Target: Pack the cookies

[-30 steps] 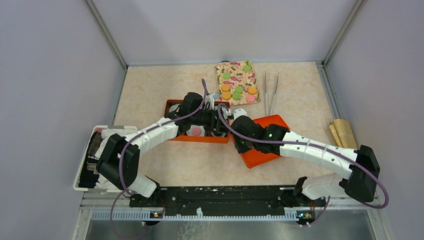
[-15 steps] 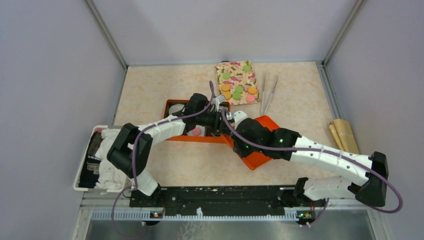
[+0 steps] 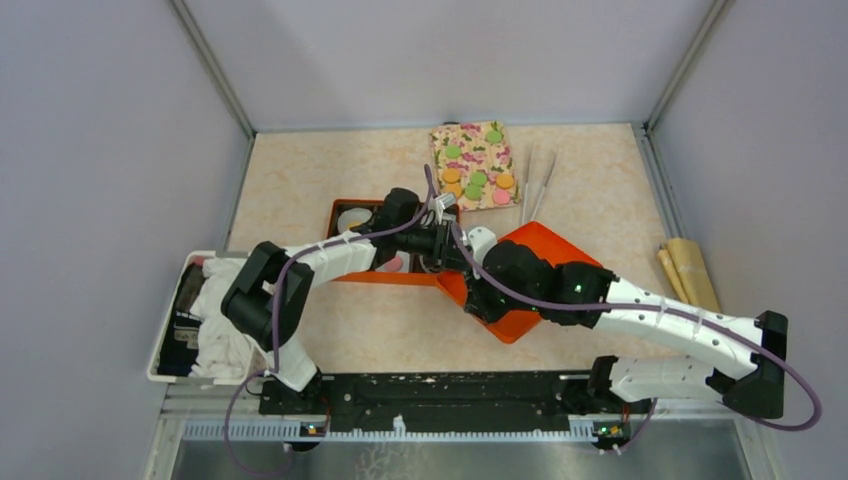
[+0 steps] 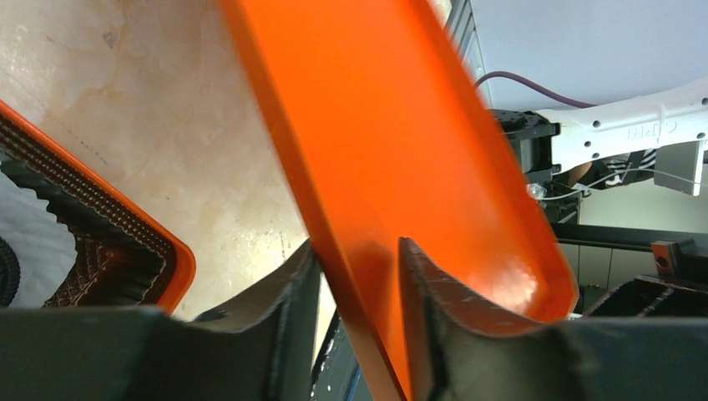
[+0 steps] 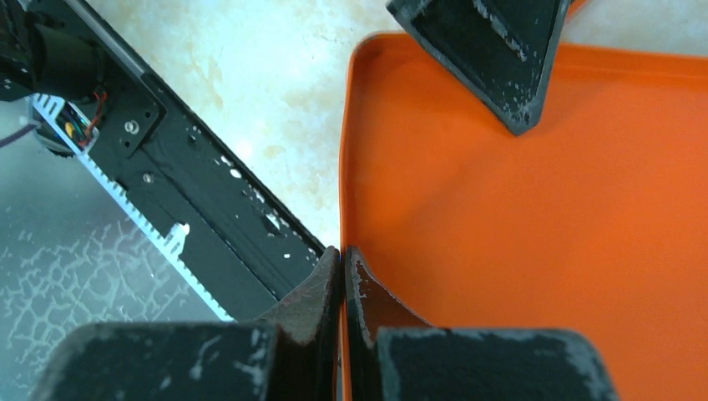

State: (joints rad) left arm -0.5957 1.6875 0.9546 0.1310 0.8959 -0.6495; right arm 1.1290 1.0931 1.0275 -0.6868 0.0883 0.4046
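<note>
Orange lid (image 3: 550, 245), pinched thin by the right gripper (image 5: 342, 276) and narrowly straddled by the left gripper (image 4: 357, 255), may twist free if they pull unevenly; cookies (image 3: 478, 178) lie upper centre on cloth (image 3: 465, 135).

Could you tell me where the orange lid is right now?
The orange lid is in the top view's centre, just right of the orange box, its rim pinched by the right hand.

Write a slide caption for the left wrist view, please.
Left gripper straddling the rim of the tilted orange tray over the marbled table.
</note>
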